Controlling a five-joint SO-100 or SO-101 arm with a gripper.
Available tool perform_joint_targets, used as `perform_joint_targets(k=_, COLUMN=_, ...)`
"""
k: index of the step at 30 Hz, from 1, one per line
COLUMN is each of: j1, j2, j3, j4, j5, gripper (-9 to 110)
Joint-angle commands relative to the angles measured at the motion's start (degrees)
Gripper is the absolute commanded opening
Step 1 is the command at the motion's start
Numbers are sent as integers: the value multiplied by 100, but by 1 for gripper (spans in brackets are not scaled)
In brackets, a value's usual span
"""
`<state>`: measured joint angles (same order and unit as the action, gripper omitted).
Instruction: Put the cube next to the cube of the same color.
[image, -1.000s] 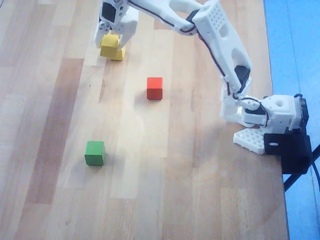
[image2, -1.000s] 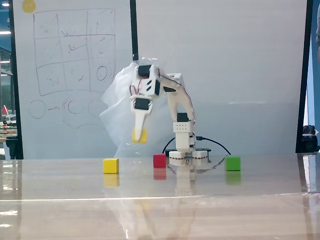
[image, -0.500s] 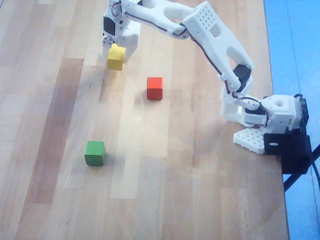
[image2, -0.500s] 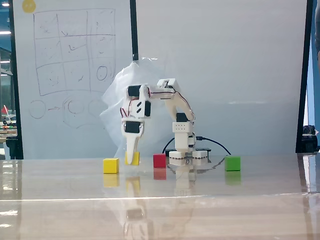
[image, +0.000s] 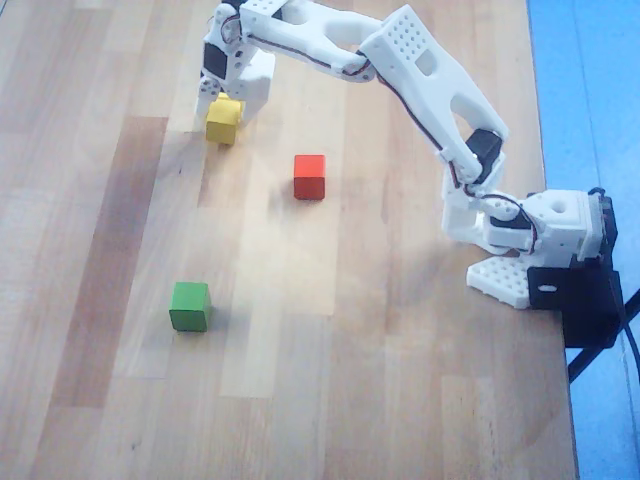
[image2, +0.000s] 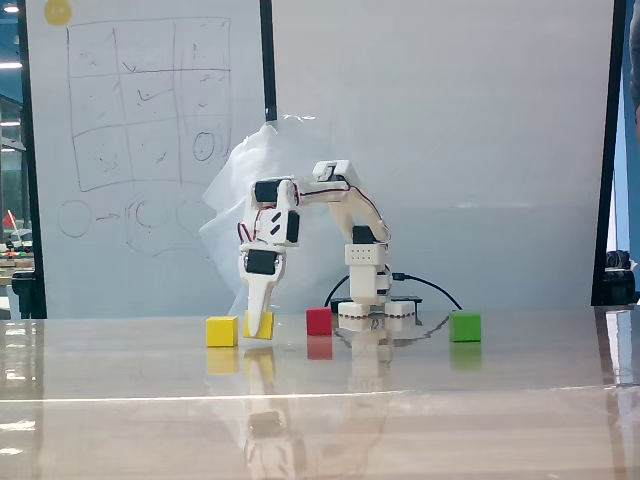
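Observation:
In the fixed view, two yellow cubes sit close together on the table. One yellow cube (image2: 221, 331) stands free on the left. The other yellow cube (image2: 250, 324) is just to its right, partly behind my gripper's white finger (image2: 262, 310). My gripper (image2: 262, 330) points straight down, appears shut on this cube, and holds it at table level. In the overhead view only one yellow cube (image: 224, 118) shows, just below my gripper (image: 226, 100). The twin is hidden under the gripper body there.
A red cube (image: 309, 176) (image2: 319, 321) sits between the yellow cubes and the arm's base (image: 545, 235). A green cube (image: 189, 305) (image2: 465, 326) sits apart, toward the bottom of the overhead view. The table's right edge runs beside the base.

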<state>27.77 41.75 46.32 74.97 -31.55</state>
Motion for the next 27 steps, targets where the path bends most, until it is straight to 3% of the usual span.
perform_joint_targets(k=1, j1=53, j2=185, j3=-563, j4=-53, j5=-193, gripper=9)
perform_joint_targets(k=8, j1=167, j2=343, j3=-615, j4=237, j5=-308, gripper=33)
perform_joint_targets(k=13, j1=255, j2=1178, j3=-589, j4=659, j5=-264, gripper=42)
perform_joint_targets(k=21, j1=176, j2=2777, j3=-527, j4=1397, j5=105, gripper=36)
perform_joint_targets(k=27, j1=-62, j2=4315, j3=413, j4=1477, j5=1362, gripper=16)
